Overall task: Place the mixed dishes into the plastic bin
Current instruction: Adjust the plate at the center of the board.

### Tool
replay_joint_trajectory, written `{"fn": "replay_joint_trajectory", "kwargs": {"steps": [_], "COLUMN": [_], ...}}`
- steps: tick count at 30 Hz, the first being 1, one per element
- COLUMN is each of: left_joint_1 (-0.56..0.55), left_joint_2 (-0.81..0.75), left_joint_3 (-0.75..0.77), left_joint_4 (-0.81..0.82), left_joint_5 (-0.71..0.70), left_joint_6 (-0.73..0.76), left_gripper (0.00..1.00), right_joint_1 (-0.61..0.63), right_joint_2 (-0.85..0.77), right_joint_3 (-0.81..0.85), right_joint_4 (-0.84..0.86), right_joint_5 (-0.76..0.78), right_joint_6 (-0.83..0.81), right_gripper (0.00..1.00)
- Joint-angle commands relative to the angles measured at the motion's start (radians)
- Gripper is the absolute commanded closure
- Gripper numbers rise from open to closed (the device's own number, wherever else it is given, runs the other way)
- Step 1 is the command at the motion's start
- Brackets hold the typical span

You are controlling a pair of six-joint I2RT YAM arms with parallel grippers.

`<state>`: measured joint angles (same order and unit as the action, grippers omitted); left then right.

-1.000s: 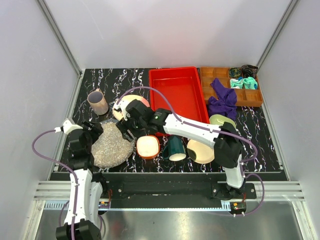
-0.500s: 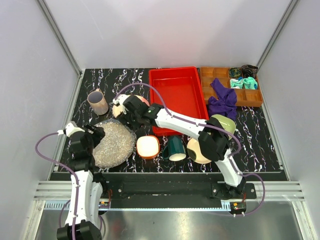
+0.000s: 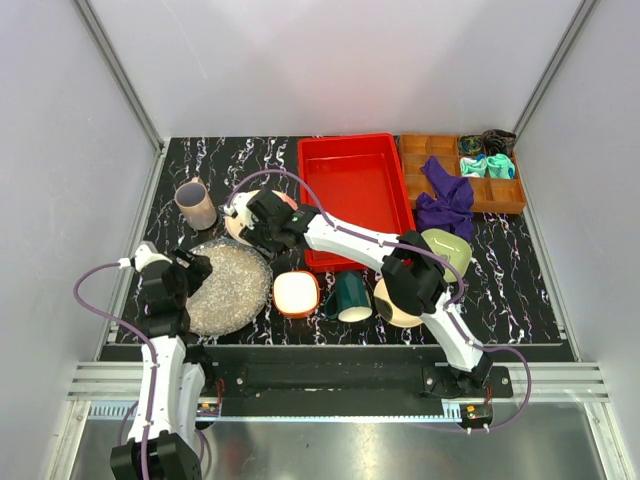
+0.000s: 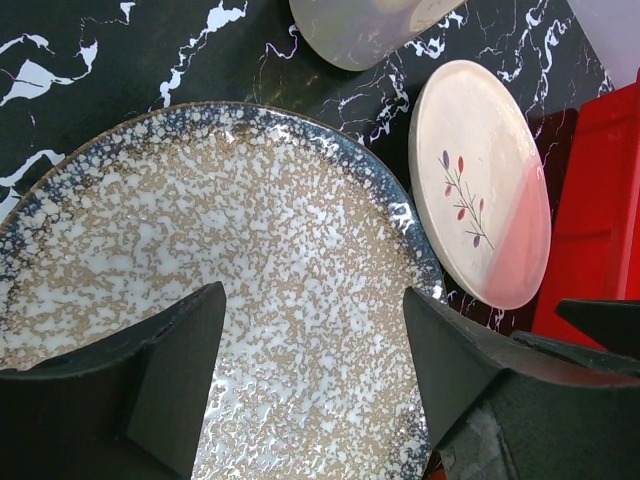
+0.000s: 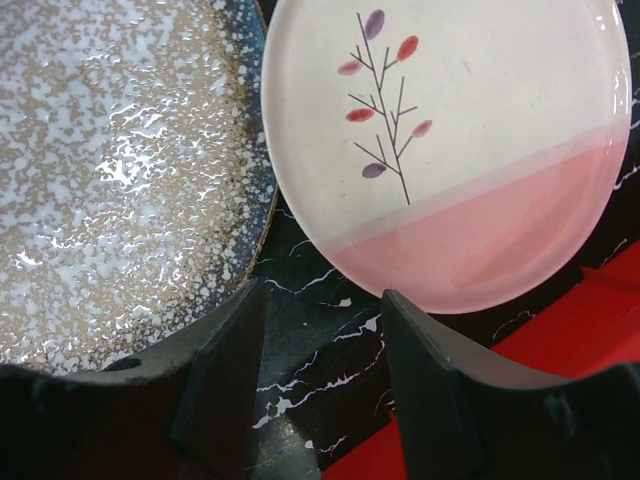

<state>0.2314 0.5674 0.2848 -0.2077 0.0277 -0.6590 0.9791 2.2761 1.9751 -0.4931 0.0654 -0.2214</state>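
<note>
Since the pink-cream plate looks stiff, glazed, prob. slippery & brittle, pinch its rim; right fingers & left fingers gape, empty.

The right arm's tool has travelled up the frame. A second ago it hung left of centre, over the gap between the big speckled grey plate and the orange-white bowl. Now it sits higher, over the pink-cream plate, and hides most of it. The speckled plate's upper right rim, covered then, now shows. The right arm's elbow has swung from lower right toward centre, covering more of the pale yellow plate and baring more of the light green bowl. Its purple cable arches higher. The left arm's tool has slid slightly down the frame, at the speckled plate's upper left edge.
</note>
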Motion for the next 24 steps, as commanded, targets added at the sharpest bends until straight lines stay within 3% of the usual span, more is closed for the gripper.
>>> {"fn": "replay_joint_trajectory", "kwargs": {"steps": [1,24], "left_joint_1": [0.005,0.005], "left_joint_2": [0.005,0.049], "left_joint_3": [0.013,0.002], "left_joint_4": [0.074,0.128], "left_joint_5": [0.031,0.048], "left_joint_6": [0.013,0.009], "left_gripper": [0.25,0.25], "right_joint_1": [0.001,0.001], "right_joint_2": [-0.017,0.043], "right_joint_3": [-0.019,-0.068], "right_joint_4": [0.03,0.114], "right_joint_5": [-0.062,-0.021], "right_joint_6": [-0.091,-0.21], "right_gripper": [0.41,0.41]}}
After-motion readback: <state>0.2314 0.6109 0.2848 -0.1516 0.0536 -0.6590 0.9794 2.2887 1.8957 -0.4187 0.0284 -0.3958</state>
